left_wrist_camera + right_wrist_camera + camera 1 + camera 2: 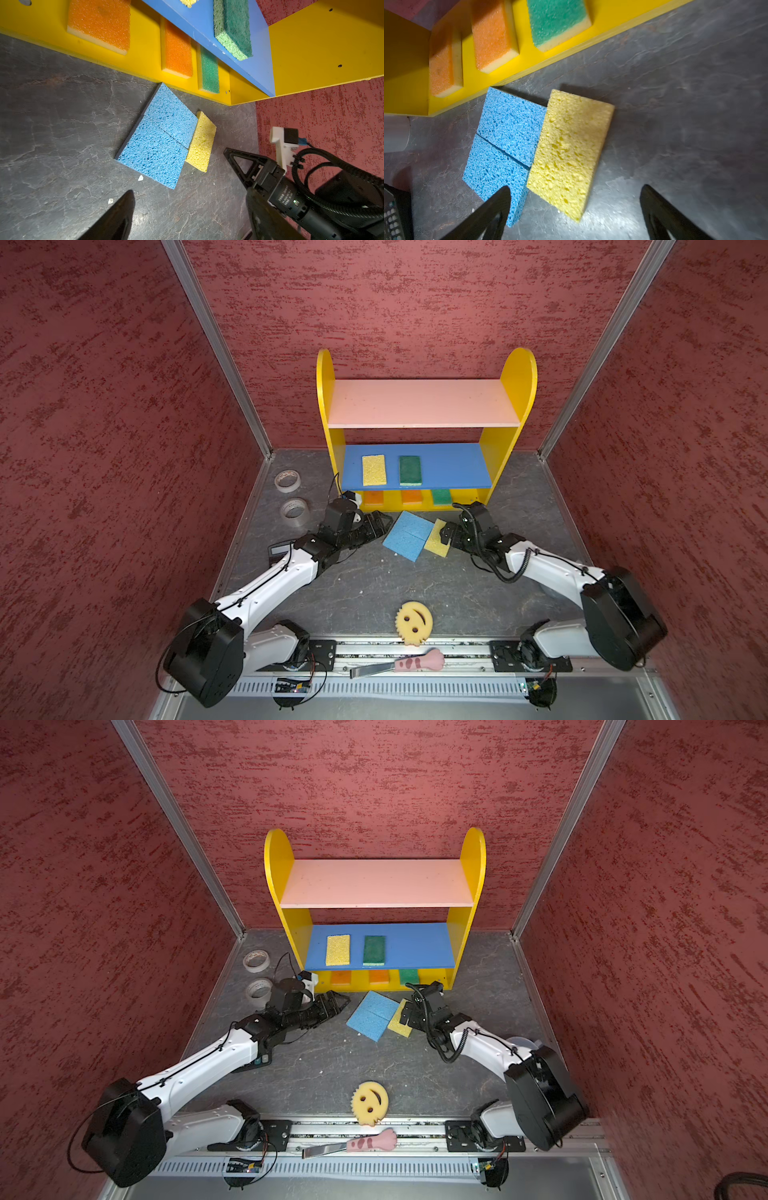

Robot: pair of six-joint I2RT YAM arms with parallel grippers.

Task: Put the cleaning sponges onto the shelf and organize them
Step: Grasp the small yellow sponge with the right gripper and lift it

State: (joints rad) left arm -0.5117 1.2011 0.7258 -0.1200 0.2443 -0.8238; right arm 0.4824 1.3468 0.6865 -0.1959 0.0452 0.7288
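Reaching in low from either side, both arms stretch across the grey marbled tabletop (374, 585) toward the foot of the shelf (519, 377). We see the left gripper (386, 522) lying almost level, its black tapered fingers spread and holding nothing. The right gripper (575, 188) tips down over the loose yellow sponge (569, 153), jaws wide to either side of it and gripping nothing.

That sponge is a coarse, pitted rectangle touching the ends of the first blue sponge (510, 128) and the second blue sponge (492, 172). These two porous slabs lie long edge to long edge, and a corner of the first meets the shelf's yellow base (608, 20).

On that base sit the outer orange sponge (441, 66), the middle orange sponge (492, 35) and the green-topped sponge (556, 20), each a fine-grained layer on pale foam. The smooth blue board (453, 466) carries the pitted yellow sponge (374, 470) and the dark green sponge (410, 470), lying flat and apart.

The smiley sponge (413, 622), round with a scalloped edge, rests near the front rail, well apart from the shelf.
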